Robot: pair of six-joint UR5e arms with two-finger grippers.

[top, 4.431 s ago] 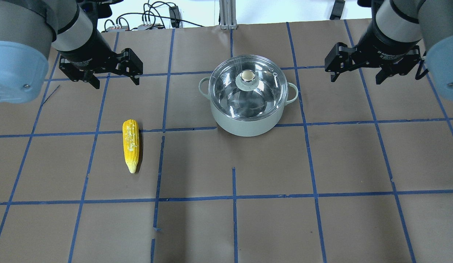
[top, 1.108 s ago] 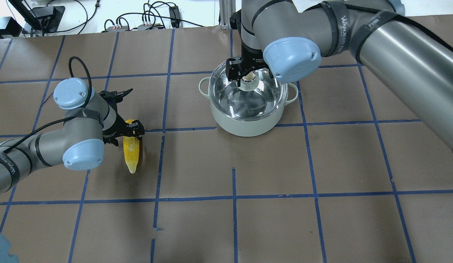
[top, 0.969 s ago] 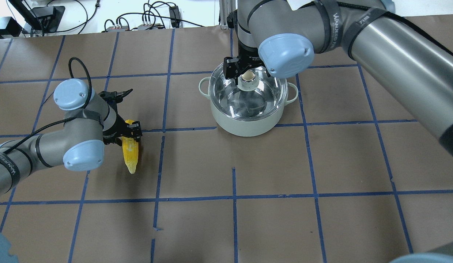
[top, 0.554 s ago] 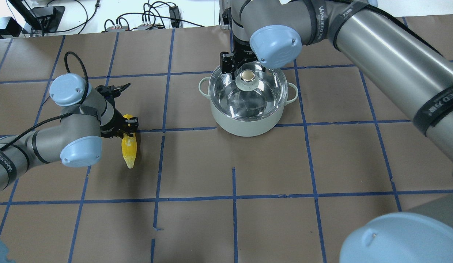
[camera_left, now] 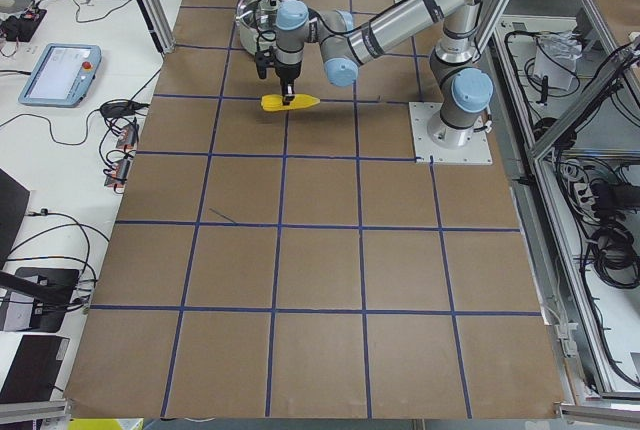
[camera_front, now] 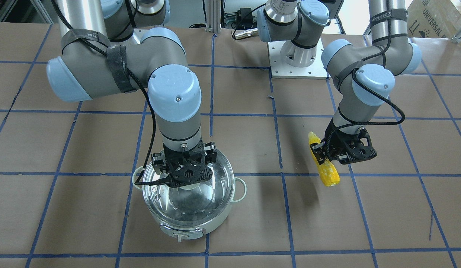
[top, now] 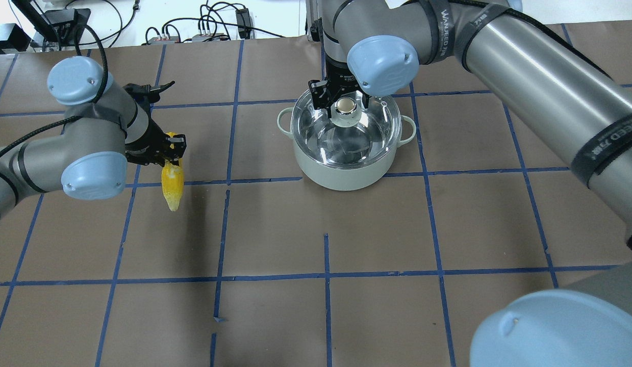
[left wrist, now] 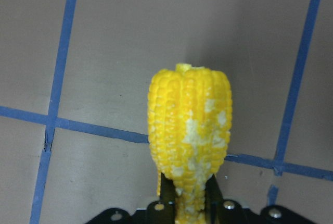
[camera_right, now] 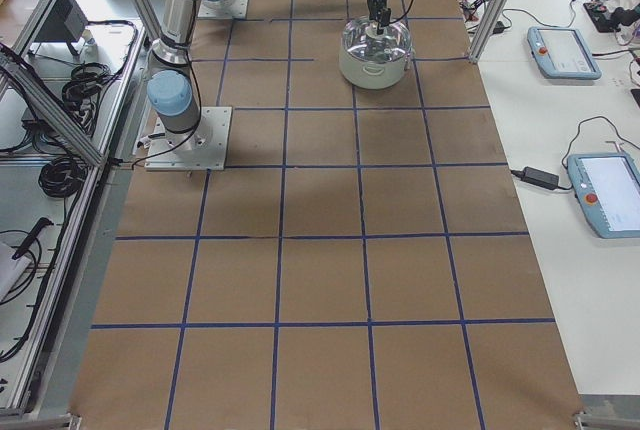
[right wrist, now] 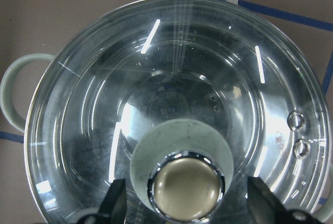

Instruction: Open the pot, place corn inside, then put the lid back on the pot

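Observation:
The pot (top: 346, 176) stands at the table's middle back with the glass lid (top: 369, 135) on it. My right gripper (top: 345, 102) hangs open over the lid; in the right wrist view its fingers (right wrist: 115, 203) stand either side of the metallic knob (right wrist: 186, 186), apart from it. My left gripper (top: 164, 154) is shut around the middle of the corn (top: 172, 187) and holds it above the paper, tip pointing towards the robot. The corn also shows in the left wrist view (left wrist: 190, 125) and the front view (camera_front: 326, 169).
Brown paper with a blue tape grid covers the table. Cables and power bricks (top: 213, 25) lie along the far edge. The arms' white base plate (camera_front: 297, 65) is at the robot's side. Tablets (camera_left: 65, 65) rest on side benches.
My left gripper closed on the corn and lifted it off the paper. My right gripper came to the lid's knob and is starting to close around it.

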